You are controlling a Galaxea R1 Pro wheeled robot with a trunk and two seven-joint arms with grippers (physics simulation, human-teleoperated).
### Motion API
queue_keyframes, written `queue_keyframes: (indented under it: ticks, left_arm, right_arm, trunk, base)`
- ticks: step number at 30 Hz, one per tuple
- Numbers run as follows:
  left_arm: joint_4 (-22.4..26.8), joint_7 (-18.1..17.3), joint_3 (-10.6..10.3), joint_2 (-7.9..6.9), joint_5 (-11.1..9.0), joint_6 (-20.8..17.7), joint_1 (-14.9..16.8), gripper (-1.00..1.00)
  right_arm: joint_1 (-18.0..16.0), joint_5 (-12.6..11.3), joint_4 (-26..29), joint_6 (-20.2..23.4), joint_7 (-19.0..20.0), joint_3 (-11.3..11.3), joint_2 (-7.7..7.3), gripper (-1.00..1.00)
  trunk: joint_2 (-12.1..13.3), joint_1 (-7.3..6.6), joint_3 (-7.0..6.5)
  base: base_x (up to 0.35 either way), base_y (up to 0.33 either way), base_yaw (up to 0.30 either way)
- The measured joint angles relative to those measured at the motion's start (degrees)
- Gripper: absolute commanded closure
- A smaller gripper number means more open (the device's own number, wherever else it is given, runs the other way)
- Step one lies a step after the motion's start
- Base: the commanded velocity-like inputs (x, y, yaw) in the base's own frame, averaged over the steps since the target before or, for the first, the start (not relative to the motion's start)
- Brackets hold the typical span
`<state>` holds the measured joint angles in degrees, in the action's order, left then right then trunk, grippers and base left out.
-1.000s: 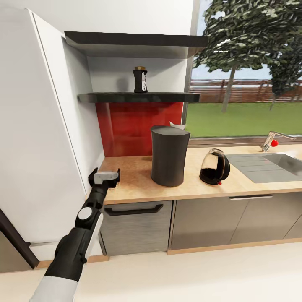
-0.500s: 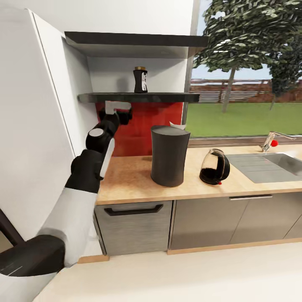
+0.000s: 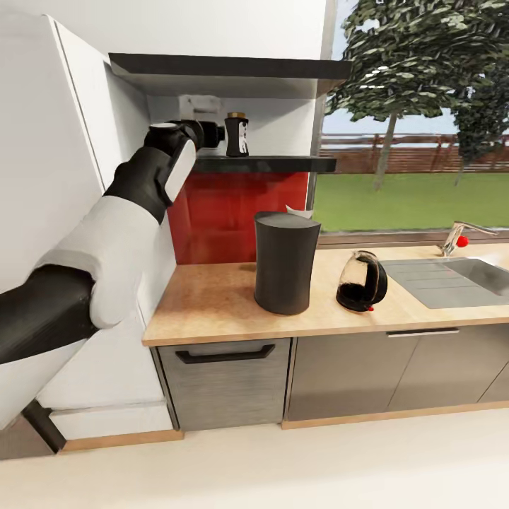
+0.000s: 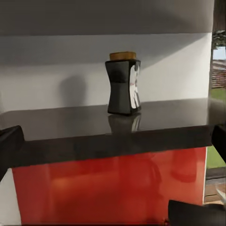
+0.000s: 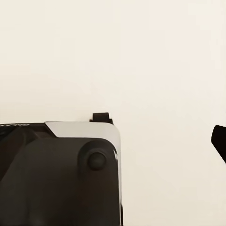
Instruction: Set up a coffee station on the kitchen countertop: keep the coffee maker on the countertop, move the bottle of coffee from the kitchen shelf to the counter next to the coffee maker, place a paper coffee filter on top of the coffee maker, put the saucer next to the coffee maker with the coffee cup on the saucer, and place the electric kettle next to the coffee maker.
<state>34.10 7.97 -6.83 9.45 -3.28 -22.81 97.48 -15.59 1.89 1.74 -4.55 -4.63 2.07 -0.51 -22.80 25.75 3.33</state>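
The left hand (image 3: 212, 134) was spread wide, beside the bottle of coffee (image 3: 237, 134) near the kitchen shelf (image 3: 283, 165) front edge. A sideways bump could have tipped the bottle off.

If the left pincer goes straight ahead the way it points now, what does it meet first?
Probably the bottle of coffee on the kitchen shelf; it stands between the open fingers, though depth is unclear.

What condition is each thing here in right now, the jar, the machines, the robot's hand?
bottle of coffee: upright on the kitchen shelf, lid on, not held.
left hand: raised to shelf height beside the bottle, fingers apart, empty.
coffee maker: upright on the kitchen countertop.
electric kettle: on the countertop beside the coffee maker, apart from it, dark inside.
faucet: no water seen running.
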Motion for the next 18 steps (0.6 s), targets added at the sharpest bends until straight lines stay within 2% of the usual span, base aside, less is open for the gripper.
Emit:
queue_keyframes:
  ticks: [4,6,12,18]
  left_arm:
    - [-8.34,0.25,0.14,-0.01,-0.46,0.29,5.46,-1.00]
    - [-10.61,0.30,0.14,-0.05,-0.53,0.36,6.77,-1.00]
    - [-12.08,0.24,-0.12,-0.15,-0.03,0.41,7.27,-1.00]
    - [-11.69,-0.19,-0.56,-0.36,0.05,0.51,6.73,-1.00]
  right_arm:
    - [0.00,0.12,-0.11,0.04,0.00,0.00,-0.10,-1.00]
    - [0.05,0.19,-0.19,0.19,0.05,-0.03,-0.49,-1.00]
    - [2.71,0.23,-0.27,0.32,0.16,-0.04,-3.47,-1.00]
    - [5.42,0.26,-0.27,0.62,0.23,-0.08,-4.53,-1.00]
  trunk:
    - [0.00,0.00,0.00]
    - [0.01,0.00,0.00]
    - [0.01,0.00,0.01]
    - [0.01,0.00,-0.20]
  base:
    - [0.000,0.000,0.000]
    - [0.000,0.000,0.000]
    - [0.000,0.000,-0.013]
    - [0.000,0.000,-0.085]
